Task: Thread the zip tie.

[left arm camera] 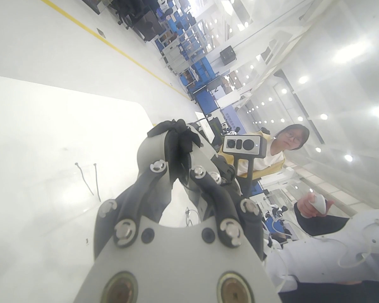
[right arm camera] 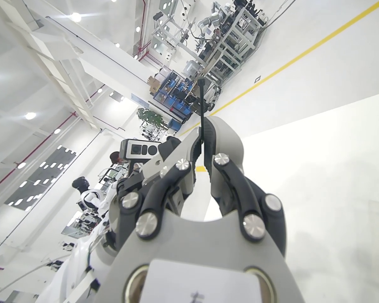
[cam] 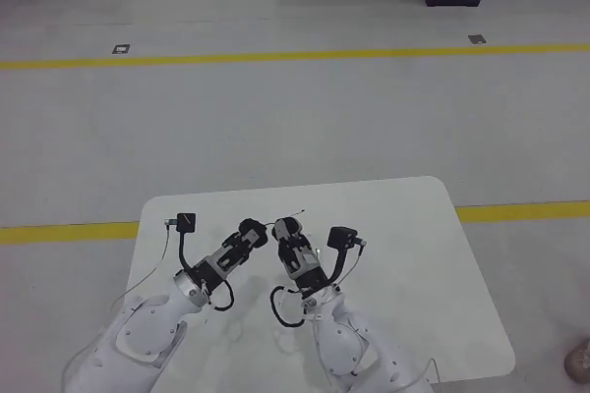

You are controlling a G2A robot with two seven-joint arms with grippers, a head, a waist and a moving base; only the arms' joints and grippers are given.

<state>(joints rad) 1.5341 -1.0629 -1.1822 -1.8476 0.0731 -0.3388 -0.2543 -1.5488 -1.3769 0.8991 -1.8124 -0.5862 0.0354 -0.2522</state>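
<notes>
One table (cam: 413, 226), white. Over its middle, two grippers: left gripper (cam: 259, 235) and right gripper (cam: 282, 227). One zip tie (right arm camera: 202, 102), black, pinched in the right gripper. Two camera heads on stalks, (cam: 186, 222) and (cam: 341, 238). Two yellow floor lines: one (cam: 275, 56) beyond the table's far edge, one (cam: 59, 233) running out past both side edges. Two small floor plates (cam: 123, 47) farther off. Two thin dark strokes (left arm camera: 96, 181) on the tabletop; cannot tell what.

A thin black plastic zip tie (right arm camera: 202, 102) was held upright at the frame's centre, clamped in the right gripper (right arm camera: 203, 133), its square head uppermost.
</notes>
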